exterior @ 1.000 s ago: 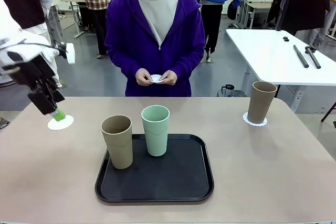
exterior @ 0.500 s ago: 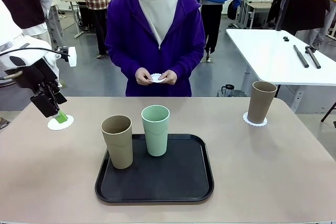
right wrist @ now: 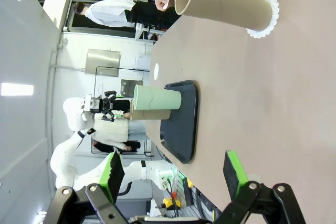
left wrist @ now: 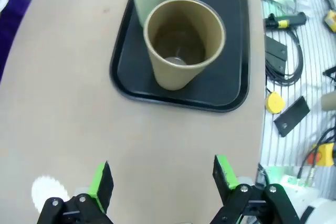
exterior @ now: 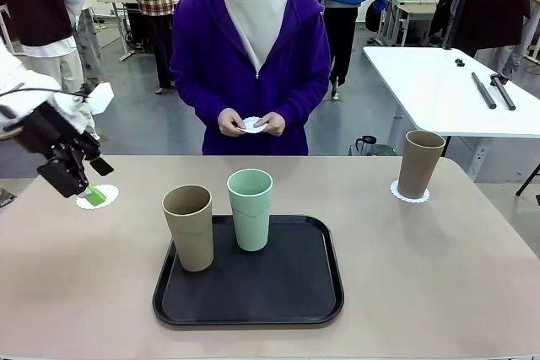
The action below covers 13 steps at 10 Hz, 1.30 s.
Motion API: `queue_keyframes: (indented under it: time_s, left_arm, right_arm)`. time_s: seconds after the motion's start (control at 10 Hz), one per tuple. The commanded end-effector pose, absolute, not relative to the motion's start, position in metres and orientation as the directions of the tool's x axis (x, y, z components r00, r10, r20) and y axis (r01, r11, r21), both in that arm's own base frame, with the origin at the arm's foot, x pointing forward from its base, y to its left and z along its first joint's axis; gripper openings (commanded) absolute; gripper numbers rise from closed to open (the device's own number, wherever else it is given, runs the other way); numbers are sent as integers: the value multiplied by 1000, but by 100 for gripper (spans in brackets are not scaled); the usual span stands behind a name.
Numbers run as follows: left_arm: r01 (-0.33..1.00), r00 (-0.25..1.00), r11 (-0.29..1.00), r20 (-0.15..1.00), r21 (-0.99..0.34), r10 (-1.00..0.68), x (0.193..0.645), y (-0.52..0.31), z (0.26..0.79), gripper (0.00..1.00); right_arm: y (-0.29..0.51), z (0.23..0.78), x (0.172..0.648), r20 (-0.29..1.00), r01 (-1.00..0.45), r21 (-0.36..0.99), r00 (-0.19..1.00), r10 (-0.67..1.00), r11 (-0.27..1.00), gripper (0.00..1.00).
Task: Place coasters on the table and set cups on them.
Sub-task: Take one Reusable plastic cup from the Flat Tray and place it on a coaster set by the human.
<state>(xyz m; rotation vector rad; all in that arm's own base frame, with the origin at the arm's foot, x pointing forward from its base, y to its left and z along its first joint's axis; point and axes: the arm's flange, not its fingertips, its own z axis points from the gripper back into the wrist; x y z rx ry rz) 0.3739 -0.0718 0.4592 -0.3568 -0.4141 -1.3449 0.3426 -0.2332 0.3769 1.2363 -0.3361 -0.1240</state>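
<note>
Left gripper (exterior: 97, 181) sinks, jaws apart, right by the bare coaster (exterior: 84, 202) at 10 o'clock. Right gripper (right wrist: 173, 174) is spread wide too. One tan cup (exterior: 419, 163) sits on its doily (exterior: 410, 196) at 2 o'clock; mint cup (exterior: 251, 208) and other tan cup (exterior: 189, 227) are on the tray (exterior: 312, 292).

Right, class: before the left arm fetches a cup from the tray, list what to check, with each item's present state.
1. Left pincer open: ok.
2. Left coaster flat on table, no cup on it: ok.
3. Tan cup upright on tray: ok.
4. Green cup upright beside it, apart: ok.
5. Right cup on its coaster: ok.
6. Third coaster on table: not ok, in person's hands.
</note>
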Motion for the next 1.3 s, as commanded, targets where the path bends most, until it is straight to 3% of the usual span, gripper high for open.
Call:
queue_keyframes:
  time_s: [0.0, 0.2, 0.4, 0.7, 1.2]
  left_arm:
    - [995, 1, -70, 732, -66, -682, 397, -41, 425, 100]
    - [989, -37, -147, 896, -31, -442, 402, -18, 387, 100]
    - [989, -19, -144, 961, -22, -275, 404, -14, 349, 100]
    - [996, 55, -57, 974, -70, -221, 393, -29, 304, 100]
    - [990, 85, -92, 968, -109, -238, 391, -41, 287, 100]
  right_arm:
    - [-233, 377, 341, 185, -89, 941, 943, -276, 326, 100]
    - [-233, 377, 341, 185, -89, 941, 943, -276, 326, 100]
    - [-233, 377, 341, 185, -89, 941, 943, -276, 326, 100]
    - [-233, 377, 341, 185, -89, 941, 943, -276, 326, 100]
    - [-233, 377, 341, 185, -89, 941, 943, -276, 326, 100]
